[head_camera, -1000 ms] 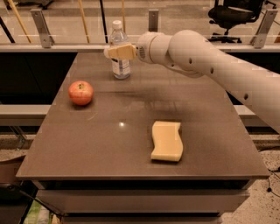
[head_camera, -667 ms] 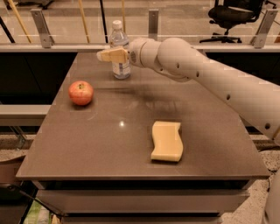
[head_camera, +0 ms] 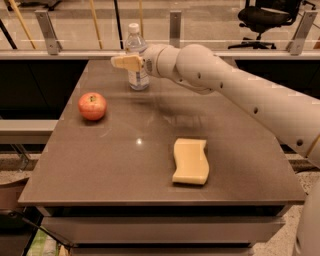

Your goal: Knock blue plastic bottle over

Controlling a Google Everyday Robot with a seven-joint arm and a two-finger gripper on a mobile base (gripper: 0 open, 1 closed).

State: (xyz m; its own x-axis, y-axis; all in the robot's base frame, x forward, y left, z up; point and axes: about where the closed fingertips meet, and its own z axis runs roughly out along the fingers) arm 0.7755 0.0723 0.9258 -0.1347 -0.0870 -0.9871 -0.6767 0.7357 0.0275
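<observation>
On my one camera view I have a dark brown table (head_camera: 125, 170) filling most of the frame, and the blue plastic bottle (head_camera: 138, 79) stands upright at the upper left of centre, close to the table's far edge. Its white cap (head_camera: 133, 26) rises above the line of the arm, and its lower body and label show below it. The white arm (head_camera: 235, 90) comes in from the right edge and runs up and to the left across the frame. It ends in the tan gripper (head_camera: 120, 62), which points left and sits at about the bottle's mid-height. From here the gripper crosses in front of the bottle's middle, its tip sticking out just past the bottle's left side. I cannot tell whether it is touching the bottle or only overlapping it in my line of sight. I also cannot tell how far the claw is open, but it does not have hold of anything. A red apple (head_camera: 92, 105) sits at the left of the frame, below and left of the bottle and apart from it. A yellow wavy-edged sponge (head_camera: 190, 161) lies flat at lower right of centre, well apart from both. Behind the table, metal railing posts (head_camera: 174, 27) cross the top of the frame, and a black office chair (head_camera: 265, 15) shows in the upper right corner.
</observation>
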